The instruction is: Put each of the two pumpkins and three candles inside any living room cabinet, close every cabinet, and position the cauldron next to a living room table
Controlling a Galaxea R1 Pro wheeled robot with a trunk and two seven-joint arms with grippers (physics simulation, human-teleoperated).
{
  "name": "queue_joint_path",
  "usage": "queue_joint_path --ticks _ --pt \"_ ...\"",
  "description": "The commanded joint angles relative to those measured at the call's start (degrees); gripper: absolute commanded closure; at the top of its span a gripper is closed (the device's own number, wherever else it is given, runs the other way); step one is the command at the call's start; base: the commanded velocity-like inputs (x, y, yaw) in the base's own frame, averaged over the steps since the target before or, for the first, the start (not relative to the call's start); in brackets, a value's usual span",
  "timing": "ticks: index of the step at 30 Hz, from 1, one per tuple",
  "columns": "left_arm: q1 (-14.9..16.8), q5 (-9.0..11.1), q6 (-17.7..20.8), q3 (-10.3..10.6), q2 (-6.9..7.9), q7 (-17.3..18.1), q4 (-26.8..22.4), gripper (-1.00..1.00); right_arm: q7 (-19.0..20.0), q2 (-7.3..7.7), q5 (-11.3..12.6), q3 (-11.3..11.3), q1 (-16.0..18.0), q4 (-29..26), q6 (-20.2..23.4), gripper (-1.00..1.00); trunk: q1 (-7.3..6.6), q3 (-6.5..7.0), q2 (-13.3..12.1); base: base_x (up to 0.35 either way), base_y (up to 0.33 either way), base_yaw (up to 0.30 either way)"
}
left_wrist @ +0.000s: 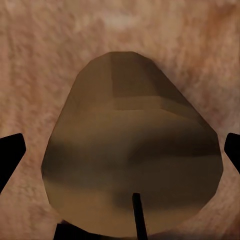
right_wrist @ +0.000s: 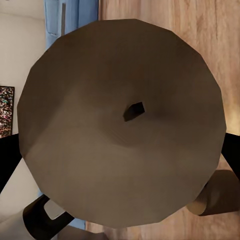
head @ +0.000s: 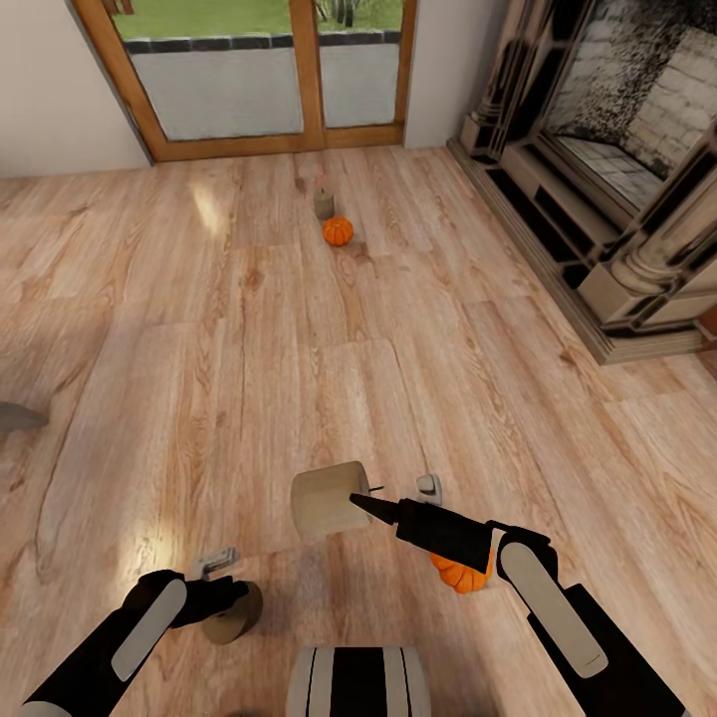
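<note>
My right gripper [head: 357,498] is shut on a pale beige candle [head: 327,498], held on its side above the floor. In the right wrist view the candle's round top and wick [right_wrist: 133,111] face the camera. One orange pumpkin [head: 460,574] lies on the floor under my right forearm. My left gripper [head: 227,597] hangs low over a second candle [head: 233,613]. In the left wrist view its dark fingers [left_wrist: 11,156] stand either side of that candle [left_wrist: 131,150] with small gaps, open. Far ahead near the glass door sit another pumpkin [head: 338,231] and a third candle [head: 324,203]. The cabinet and cauldron are out of view.
Wide light-wood floor [head: 299,349] stretches ahead to a wood-framed glass door [head: 269,70]. The dark ornate fireplace surround [head: 597,199] runs along the right. A grey object's edge [head: 15,416] pokes in at the left.
</note>
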State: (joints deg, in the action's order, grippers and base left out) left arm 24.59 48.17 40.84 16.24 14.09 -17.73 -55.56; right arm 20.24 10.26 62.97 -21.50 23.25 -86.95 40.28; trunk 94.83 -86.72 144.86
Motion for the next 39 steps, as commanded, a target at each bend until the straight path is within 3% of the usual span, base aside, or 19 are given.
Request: queue_joint_path --ticks 1,39 --pt "0.0 0.6 0.0 0.2 0.06 -0.6 -0.1 -1.00 0.1 0.03 0.1 0.0 0.0 0.0 0.2 1.00 -0.01 -0.03 0.0 -0.001 0.003 0.000" --pt "0.0 0.5 0.0 0.2 0.03 -0.6 -0.1 -1.00 0.1 0.02 0.1 0.0 0.0 -0.1 0.2 1.00 -0.01 -0.03 0.0 -0.024 0.000 0.000"
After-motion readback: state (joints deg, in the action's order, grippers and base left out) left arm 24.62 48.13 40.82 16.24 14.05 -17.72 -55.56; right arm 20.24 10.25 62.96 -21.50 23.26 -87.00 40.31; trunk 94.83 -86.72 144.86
